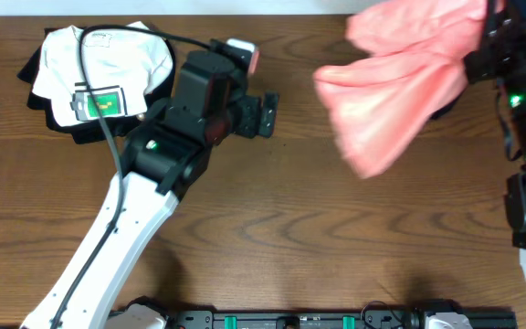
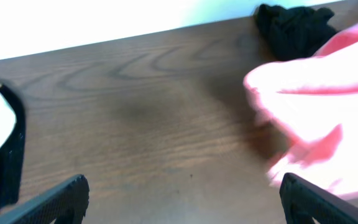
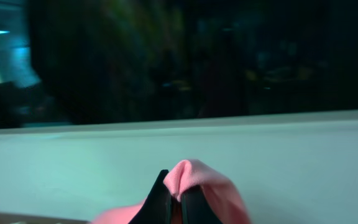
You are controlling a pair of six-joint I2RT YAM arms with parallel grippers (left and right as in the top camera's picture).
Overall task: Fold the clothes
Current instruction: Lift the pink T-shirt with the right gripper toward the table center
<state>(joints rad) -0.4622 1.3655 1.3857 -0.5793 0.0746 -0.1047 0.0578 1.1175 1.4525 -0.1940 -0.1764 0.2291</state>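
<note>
Your right gripper (image 3: 174,186) is clamped on a fold of the salmon-pink T-shirt (image 1: 400,82), which is held up, bunched, over the far right of the wooden bench (image 1: 290,228), its loose end trailing toward the middle. Your left gripper (image 1: 268,114) stands wide and empty over the bench, left of the shirt and apart from it. At the far left corner lies a stack of clothes (image 1: 108,73), white on top of dark. A dark garment (image 2: 294,28) lies on the bench behind the pink shirt

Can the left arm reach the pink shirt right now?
Probably yes: the left gripper is open and faces the pink shirt, with only table between them, though the right gripper is pinching it.
</note>
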